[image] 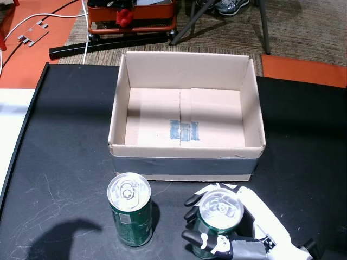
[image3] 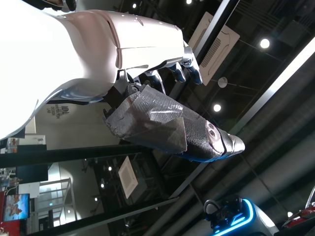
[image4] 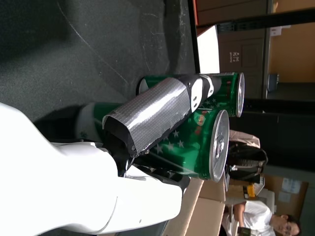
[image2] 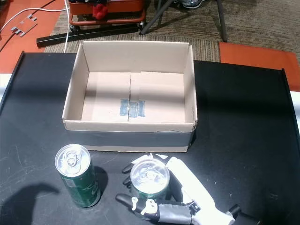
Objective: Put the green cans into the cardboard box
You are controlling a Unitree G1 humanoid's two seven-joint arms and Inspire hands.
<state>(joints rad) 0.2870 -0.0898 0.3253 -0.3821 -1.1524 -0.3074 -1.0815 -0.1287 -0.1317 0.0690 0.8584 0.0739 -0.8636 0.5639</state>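
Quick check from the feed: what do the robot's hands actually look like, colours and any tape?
Right hand: glossy white shell, black fingers, thumb wrapped in grey tape. Left hand, seen only in the wrist view: same white shell, dark fingers, grey-taped thumb with a silvery tip.

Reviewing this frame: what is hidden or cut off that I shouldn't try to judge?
- Right hand: wrist and forearm cut off by the bottom edge in both head views.
- Held can: its base and any table contact are hidden by the fingers.
- Left hand: absent from both head views; its wrist view shows ceiling and parts of the room behind it.
- Free can: label print too small to read.
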